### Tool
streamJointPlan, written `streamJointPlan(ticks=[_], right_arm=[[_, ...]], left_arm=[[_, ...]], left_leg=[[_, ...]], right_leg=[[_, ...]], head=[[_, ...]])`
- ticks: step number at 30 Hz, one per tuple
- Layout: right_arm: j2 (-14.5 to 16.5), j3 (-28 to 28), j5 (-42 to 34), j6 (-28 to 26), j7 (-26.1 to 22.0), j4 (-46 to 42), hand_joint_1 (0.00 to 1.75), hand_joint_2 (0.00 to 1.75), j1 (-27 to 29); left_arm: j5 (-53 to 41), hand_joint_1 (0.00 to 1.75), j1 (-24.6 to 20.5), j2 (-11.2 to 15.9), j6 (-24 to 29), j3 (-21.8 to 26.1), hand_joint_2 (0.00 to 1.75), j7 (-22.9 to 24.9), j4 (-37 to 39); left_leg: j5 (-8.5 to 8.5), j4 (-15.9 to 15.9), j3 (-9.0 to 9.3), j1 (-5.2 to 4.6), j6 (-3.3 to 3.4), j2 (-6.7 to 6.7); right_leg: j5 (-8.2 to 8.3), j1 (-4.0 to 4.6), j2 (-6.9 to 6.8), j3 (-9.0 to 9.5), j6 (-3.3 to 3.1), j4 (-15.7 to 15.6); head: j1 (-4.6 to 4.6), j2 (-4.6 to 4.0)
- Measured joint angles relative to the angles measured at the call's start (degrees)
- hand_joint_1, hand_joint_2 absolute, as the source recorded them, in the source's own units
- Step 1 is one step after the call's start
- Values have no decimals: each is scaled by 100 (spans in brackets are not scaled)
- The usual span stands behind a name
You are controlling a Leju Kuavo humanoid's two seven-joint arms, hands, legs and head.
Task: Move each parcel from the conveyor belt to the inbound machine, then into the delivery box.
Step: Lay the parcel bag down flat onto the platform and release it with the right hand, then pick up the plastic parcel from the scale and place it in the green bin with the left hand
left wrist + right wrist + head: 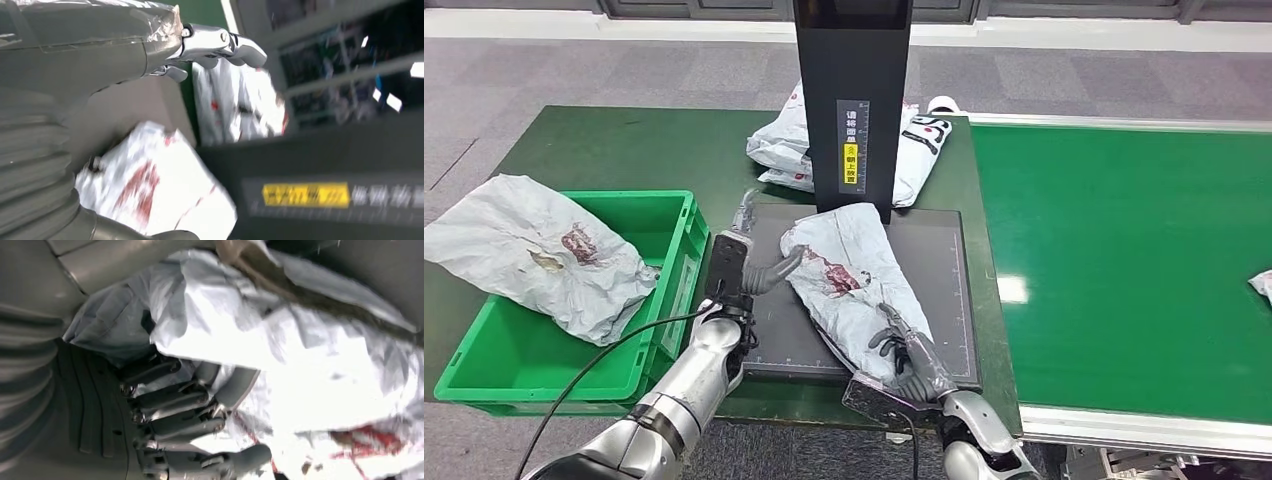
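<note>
From the head view, a crumpled grey plastic mailer parcel with red print (849, 270) lies on the flat black scanning platform of the inbound machine (944, 270), below its black upright column (852, 100). Right hand (909, 358) grips the parcel's near end, fingers curled over it. Left hand (749, 262) sits at the parcel's left edge, fingers spread, touching or just off it. Another grey parcel (534, 250) drapes over the green plastic crate (664, 215). More white bags (789, 145) lie behind the column; green conveyor belt (1124, 260) to the right.

Left wrist view, blurred: left hand (200, 47) fingers apart, probably holding nothing, parcel (155, 185) beside it.

Right wrist view: right hand (185, 415) fingers closed on the parcel (300, 370).
</note>
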Motion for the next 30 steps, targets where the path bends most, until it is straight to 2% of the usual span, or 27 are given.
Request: streamJointPlan(ticks=[4, 8, 10, 13, 16, 19, 22, 30], right_arm=[[45, -242, -410, -534, -395, 0, 0, 175, -41], [148, -583, -1091, -918, -991, 0, 0, 175, -115], [195, -752, -1603, -1104, -1444, 0, 0, 175, -117], [263, -1082, -2786, -1352, -2393, 31, 0, 175, -147], [282, -1375, -3967, -1204, -3031, 156, 0, 175, -196], [284, -1600, -4870, -782, -3230, 281, 0, 175, -200], [284, -1764, -5366, -437, -3243, 432, 0, 175, -238], [284, -1974, -5653, -214, -3220, 705, 0, 175, -379]], left_arm=[[-74, 0, 169, 36, 317, 85, 175, -84, -365], [-318, 0, 192, 51, 222, 76, 175, -91, -458], [-453, 0, 189, 54, 21, 27, 175, -92, -433], [-720, 0, 175, 56, -538, -165, 175, -92, -288], [-1006, 0, 147, 57, -1010, -409, 175, -93, -119], [-1231, 0, 116, 71, -1313, -649, 175, -94, -2], [-1466, 0, 62, 103, -1545, -910, 175, -94, 81], [-1640, 0, -38, 170, -1713, -1297, 175, -94, 241]], left_leg=[[1, 1, -1, 0, 0, -2], [1, 1, -1, 0, 0, -2], [1, 1, -2, 0, 0, -3], [1, 1, -2, 0, 0, -2], [0, 1, -2, -1, 1, 0], [0, 1, -3, -3, 1, 0], [0, 1, -3, -5, 1, -1], [0, 1, -4, -4, 0, -1]], right_leg=[[1, 0, 0, -1, 0, 0], [0, 1, 0, -3, 0, 0], [0, 0, 0, -5, 0, 0], [0, -1, 0, -6, 0, 0], [0, -4, 0, -6, 0, 0], [0, -6, 0, -7, 0, 0], [0, -5, 0, -8, 0, 0], [0, 0, 0, -8, 0, 0]], head=[[-1, 0], [-2, 0], [-2, -1], [-2, 0], [-1, -1], [0, 0], [0, 1], [0, -1]])
